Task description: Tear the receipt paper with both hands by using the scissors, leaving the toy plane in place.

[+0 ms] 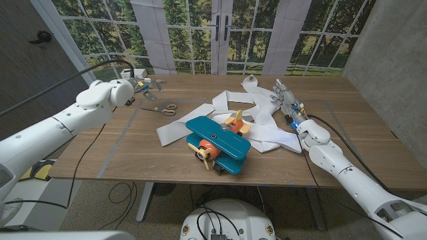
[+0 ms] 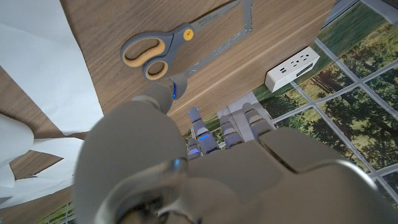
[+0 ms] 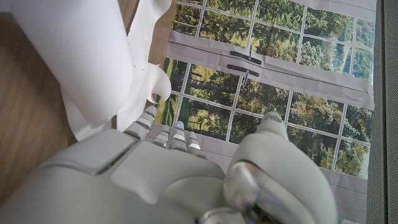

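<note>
The teal and orange toy plane sits at the table's front middle, on part of the long white receipt paper that loops to the back right. Grey scissors with yellow-lined handles lie closed on the wood left of the paper. My left hand hovers above the table just behind and left of them, fingers apart and holding nothing. In the left wrist view the scissors lie just beyond the fingertips of that hand. My right hand stands open at the paper's right edge, with the paper close beside its fingers.
A white power strip lies at the table's back left edge, behind the left hand. A black cable runs along the left side of the wooden table. A window backdrop hangs behind the table.
</note>
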You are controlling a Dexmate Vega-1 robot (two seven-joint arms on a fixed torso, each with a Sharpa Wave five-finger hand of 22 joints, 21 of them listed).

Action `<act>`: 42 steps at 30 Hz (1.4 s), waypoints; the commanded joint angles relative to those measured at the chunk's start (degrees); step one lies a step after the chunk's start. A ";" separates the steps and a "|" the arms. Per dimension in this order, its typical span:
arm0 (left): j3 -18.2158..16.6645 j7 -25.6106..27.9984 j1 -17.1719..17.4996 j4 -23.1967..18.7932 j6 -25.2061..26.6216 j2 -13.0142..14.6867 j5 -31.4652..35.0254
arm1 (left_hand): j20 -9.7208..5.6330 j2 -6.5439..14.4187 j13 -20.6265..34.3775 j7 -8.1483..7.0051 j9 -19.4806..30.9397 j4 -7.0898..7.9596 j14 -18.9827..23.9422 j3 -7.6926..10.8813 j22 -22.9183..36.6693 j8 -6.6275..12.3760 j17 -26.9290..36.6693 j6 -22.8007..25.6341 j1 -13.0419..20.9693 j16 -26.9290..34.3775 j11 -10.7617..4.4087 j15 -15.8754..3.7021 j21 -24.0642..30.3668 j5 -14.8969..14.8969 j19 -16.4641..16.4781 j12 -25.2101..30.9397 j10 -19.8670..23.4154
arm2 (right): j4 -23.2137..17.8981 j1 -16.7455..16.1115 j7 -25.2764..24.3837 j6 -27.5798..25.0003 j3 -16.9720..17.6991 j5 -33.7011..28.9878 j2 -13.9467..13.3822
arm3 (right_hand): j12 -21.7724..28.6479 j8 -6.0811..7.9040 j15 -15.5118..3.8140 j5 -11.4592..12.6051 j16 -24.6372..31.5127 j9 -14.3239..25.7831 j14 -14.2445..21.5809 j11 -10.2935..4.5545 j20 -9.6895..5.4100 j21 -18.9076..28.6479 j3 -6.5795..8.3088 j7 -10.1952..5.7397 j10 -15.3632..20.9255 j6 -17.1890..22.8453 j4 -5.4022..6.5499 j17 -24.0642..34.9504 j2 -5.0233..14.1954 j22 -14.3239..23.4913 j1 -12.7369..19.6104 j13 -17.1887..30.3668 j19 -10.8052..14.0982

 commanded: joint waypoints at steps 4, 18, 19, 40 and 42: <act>1.03 -2.05 -1.14 0.84 -0.51 0.15 0.08 | -0.05 0.07 -0.11 -0.23 -0.03 0.13 -0.98 1.22 0.16 -0.37 0.41 -0.73 1.67 -0.11 -0.17 -1.54 -0.05 2.73 -0.73 -0.50 -0.42 | 0.19 -0.15 0.57 0.05 0.18 1.03 0.71 | 0.06 0.15 0.30 -0.14 0.29 0.15 0.05 0.06 0.55 0.09 0.41 -0.41 -0.12 0.01 -0.34 0.14 0.44 0.19 0.30 0.35 -0.08; 0.18 -2.44 -1.67 2.71 -3.38 0.19 -4.55 | 2.51 -1.32 -0.52 0.61 -0.12 4.28 -1.80 0.23 0.34 0.06 1.28 2.08 -5.57 0.33 2.89 1.04 -0.28 11.26 -2.98 -0.56 -0.52 | 0.94 0.11 1.41 -0.08 0.37 2.04 1.21 | 0.10 0.14 0.25 -0.42 0.29 0.15 0.07 0.05 0.67 0.10 0.61 -0.51 0.00 0.06 -0.54 0.14 0.59 0.20 0.49 0.36 -0.07; 0.56 -2.53 -1.85 2.49 -2.90 0.14 -3.66 | 2.55 -1.33 -0.54 0.61 -0.12 4.33 -1.85 0.21 0.34 0.05 1.29 2.10 -5.69 0.31 2.91 1.07 -0.29 11.39 -3.03 -0.55 -0.50 | 1.14 0.14 1.69 0.01 0.40 2.21 1.29 | 0.10 0.14 0.31 -0.44 0.29 0.15 0.07 -0.01 0.69 0.10 0.62 -0.47 0.00 0.05 -0.55 0.15 0.60 0.20 0.50 0.36 -0.07; 2.89 -3.73 -3.00 1.86 -0.89 -0.63 1.79 | 2.07 -5.10 -1.07 0.53 -0.17 3.68 -2.35 -2.06 0.23 -0.54 0.84 1.38 -10.19 0.21 1.79 0.75 0.02 12.12 -3.02 -0.67 -0.86 | 1.77 0.39 2.15 0.02 0.45 2.72 1.83 | 0.11 0.16 0.33 -0.75 0.34 0.14 0.15 -0.04 0.91 0.12 0.68 -0.57 0.05 0.21 -0.61 0.21 0.63 0.21 0.32 0.38 -0.03; 3.16 -3.74 -3.08 1.83 -0.70 -0.72 2.68 | 2.09 -6.22 -1.15 0.32 -0.13 4.47 -2.48 -5.45 0.23 -0.45 0.72 1.39 -13.30 0.29 1.59 0.75 0.03 7.56 -3.06 -0.54 -0.86 | 1.79 0.41 2.14 -0.03 0.46 2.78 1.89 | 0.12 0.17 0.33 -0.77 0.34 0.14 0.15 -0.04 0.93 0.12 0.69 -0.65 0.09 0.25 -0.61 0.21 0.63 0.21 0.30 0.38 -0.03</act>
